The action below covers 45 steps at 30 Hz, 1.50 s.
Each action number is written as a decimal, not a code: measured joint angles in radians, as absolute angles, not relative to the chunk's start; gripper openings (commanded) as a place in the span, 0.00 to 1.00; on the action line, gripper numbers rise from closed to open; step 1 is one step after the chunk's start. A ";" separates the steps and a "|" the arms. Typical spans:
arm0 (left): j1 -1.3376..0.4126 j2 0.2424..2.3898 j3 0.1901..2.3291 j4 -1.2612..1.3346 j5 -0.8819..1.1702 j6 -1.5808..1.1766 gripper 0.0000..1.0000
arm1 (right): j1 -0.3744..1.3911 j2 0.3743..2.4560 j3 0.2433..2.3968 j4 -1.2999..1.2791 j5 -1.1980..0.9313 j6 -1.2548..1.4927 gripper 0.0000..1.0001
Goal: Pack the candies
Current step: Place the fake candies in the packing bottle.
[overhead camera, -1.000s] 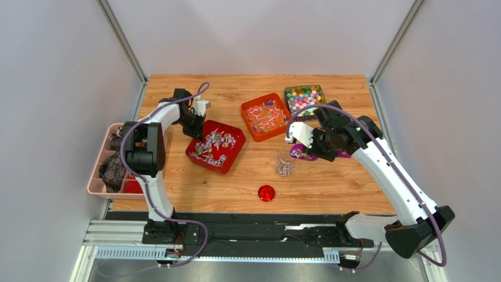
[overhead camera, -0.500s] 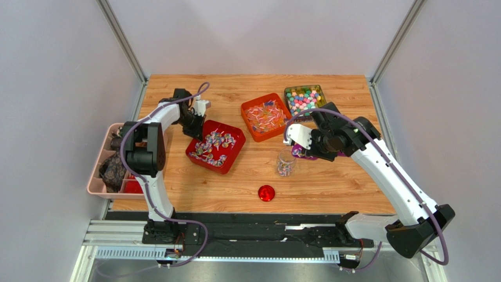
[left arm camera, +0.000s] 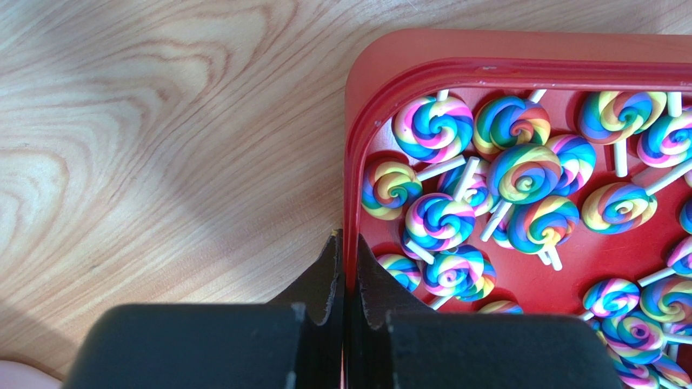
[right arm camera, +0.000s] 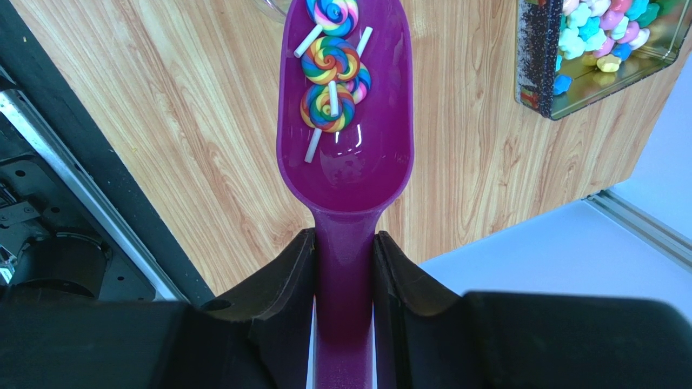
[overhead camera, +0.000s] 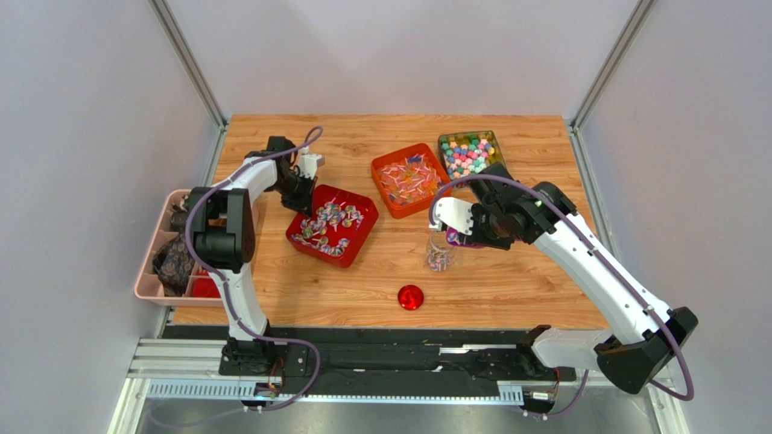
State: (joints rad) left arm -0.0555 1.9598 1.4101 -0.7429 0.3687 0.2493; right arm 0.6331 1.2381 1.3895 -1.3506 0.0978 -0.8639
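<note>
The candies here are rainbow swirl lollipops (left arm camera: 520, 170) heaped in a red tray (overhead camera: 362, 242). My left gripper (left arm camera: 348, 243) is shut on that tray's left rim (left arm camera: 351, 162), one finger inside and one outside. My right gripper (right arm camera: 345, 237) is shut on the handle of a purple scoop (right arm camera: 349, 170), which carries four lollipops (right arm camera: 329, 105). In the top view the scoop (overhead camera: 462, 237) has its front end at the mouth of a clear jar (overhead camera: 440, 251) with some candies inside. My right gripper (overhead camera: 489, 228) sits just right of the jar.
A round red lid (overhead camera: 410, 297) lies in front of the jar. An orange tray (overhead camera: 385, 165) of wrapped sweets and a tin (overhead camera: 469, 152) of star-shaped sweets stand behind it. A pink organiser (overhead camera: 145, 271) sits off the table's left edge.
My right arm has turned the loaded scoop a little, keeping its front end at the jar. The left gripper and red tray have not moved.
</note>
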 measured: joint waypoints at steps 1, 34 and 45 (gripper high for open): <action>-0.056 1.960 1.410 -0.743 0.369 0.249 0.00 | 0.636 1.240 1.388 -1.351 0.105 -0.863 0.00; -0.056 1.960 1.410 -0.743 0.369 0.249 0.00 | 0.794 1.271 1.388 -1.351 0.310 -0.854 0.00; -0.056 1.960 1.410 -0.743 0.369 0.249 0.00 | 0.821 1.270 1.369 -1.350 0.389 -0.854 0.00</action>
State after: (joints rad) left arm -0.0555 1.9598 1.4101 -0.7429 0.3687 0.2489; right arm 0.8211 1.2701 1.3693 -1.3499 0.3889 -0.8536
